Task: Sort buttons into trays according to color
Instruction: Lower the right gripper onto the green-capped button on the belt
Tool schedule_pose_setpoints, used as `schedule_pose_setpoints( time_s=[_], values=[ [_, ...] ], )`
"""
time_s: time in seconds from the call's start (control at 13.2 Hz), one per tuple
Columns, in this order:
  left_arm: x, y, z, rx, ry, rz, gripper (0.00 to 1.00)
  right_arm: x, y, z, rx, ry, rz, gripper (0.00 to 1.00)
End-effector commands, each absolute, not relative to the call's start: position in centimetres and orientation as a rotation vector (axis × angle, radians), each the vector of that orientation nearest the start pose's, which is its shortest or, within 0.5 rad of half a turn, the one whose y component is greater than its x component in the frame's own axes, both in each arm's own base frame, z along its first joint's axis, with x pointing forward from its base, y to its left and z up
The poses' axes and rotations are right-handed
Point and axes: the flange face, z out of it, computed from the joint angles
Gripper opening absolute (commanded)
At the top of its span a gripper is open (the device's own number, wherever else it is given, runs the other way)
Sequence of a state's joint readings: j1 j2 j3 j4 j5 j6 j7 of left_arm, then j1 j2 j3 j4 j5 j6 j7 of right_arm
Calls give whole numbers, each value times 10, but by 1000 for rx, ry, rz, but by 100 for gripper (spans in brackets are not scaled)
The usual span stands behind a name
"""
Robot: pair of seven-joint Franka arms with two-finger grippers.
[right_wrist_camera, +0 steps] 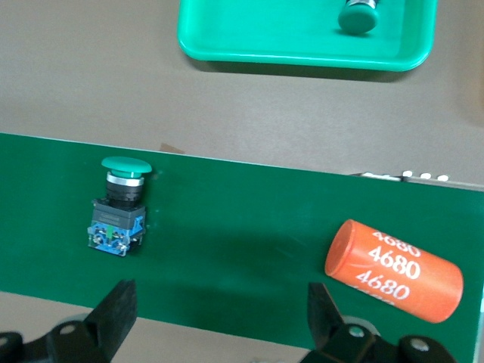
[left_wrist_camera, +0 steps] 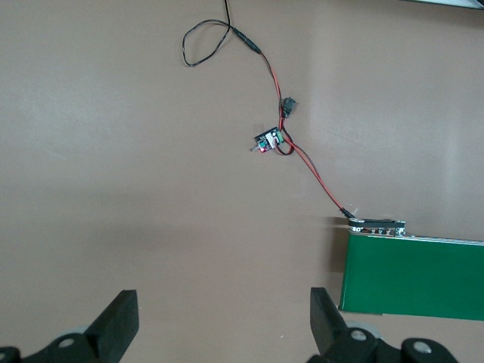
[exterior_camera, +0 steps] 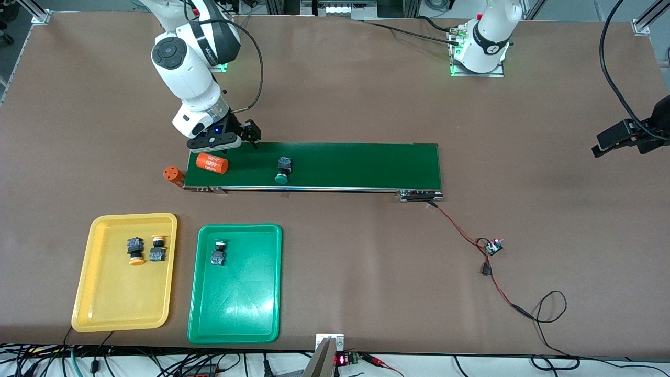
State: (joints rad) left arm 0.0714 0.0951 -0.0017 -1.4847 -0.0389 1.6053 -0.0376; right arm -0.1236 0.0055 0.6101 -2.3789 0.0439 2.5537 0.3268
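My right claw [exterior_camera: 238, 144]: fingers [right_wrist_camera: 113, 310] spread wide, holding nothing, poised over the belt [exterior_camera: 340, 165] edge at the right arm's end, above a green button and an orange cylinder.

My left claw [left_wrist_camera: 219, 321]: fingers [left_wrist_camera: 117, 318] also wide apart, empty, over bare surface [exterior_camera: 335, 94] near the belt's end toward the left arm, waiting.

Belt: long, dark green, running across the middle of the surface.

Green button [exterior_camera: 283, 170] on belt: lying on its side, cap pointing toward the front camera, close to the belt's nearer edge.

Orange cylinder [exterior_camera: 212, 163], printed "4680": lying on the belt, toward the right arm's end from the button.

Second orange cylinder [exterior_camera: 173, 175]: upright on the surface just off the belt's end.

Yellow tray [exterior_camera: 125, 272]: nearer the front camera than the belt, at the right arm's end. Holds two yellow buttons [exterior_camera: 136, 250] [exterior_camera: 157, 247], side by side, in the half toward the belt.

Green tray [exterior_camera: 235, 285]: just beside the yellow tray. Holds one green button [exterior_camera: 218, 252], also toward the belt.

Small circuit board [exterior_camera: 493, 246]: on the surface, joined to the belt's end by red and black wire [exterior_camera: 460, 228].
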Motion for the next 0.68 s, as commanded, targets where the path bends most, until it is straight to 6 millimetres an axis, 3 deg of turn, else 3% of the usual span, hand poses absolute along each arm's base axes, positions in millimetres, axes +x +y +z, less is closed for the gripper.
schedule_pose_setpoints(
  time_s=[0.0,0.38,0.61],
  values=[
    [583,38,622,-3167,-166,-62,100,457,239,338,-3052,-161,-212,100],
    [583,41,621,-3166,-173,-59,100,451,242,321,-3153,-18,-183,100],
    [584,41,620,-3166,-173,-59,100,454,259,314,-3144,52,-173,100]
  ],
)
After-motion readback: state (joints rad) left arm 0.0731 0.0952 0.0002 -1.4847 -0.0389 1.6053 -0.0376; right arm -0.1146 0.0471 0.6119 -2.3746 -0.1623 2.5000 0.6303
